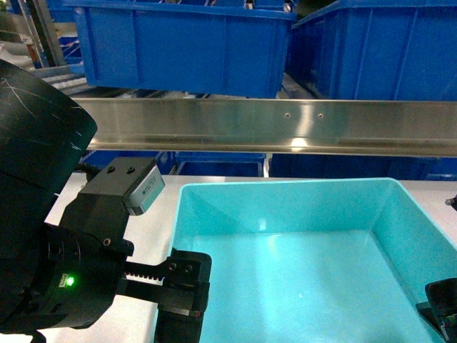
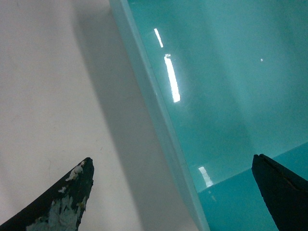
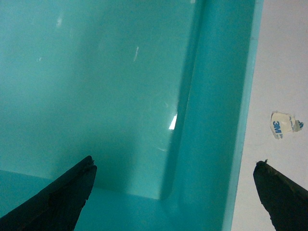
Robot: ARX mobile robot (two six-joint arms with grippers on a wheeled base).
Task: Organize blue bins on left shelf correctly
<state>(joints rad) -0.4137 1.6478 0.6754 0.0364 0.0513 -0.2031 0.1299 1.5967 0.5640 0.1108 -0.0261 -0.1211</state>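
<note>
Between each gripper's spread fingers (image 2: 62,202) a side wall of the turquoise bin (image 1: 314,250) is sitting on the desk (image 1: 146,236), so both should be closing evenly before lifting.

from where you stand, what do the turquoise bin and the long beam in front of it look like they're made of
The turquoise bin looks like smooth, glossy moulded plastic: uniform colour, rounded inner corners and sharp light glints on its floor. The beam looks like brushed stainless steel: silvery, faintly streaked, mirroring a lamp, with small fastener holes. The exact alloy cannot be told.
</note>
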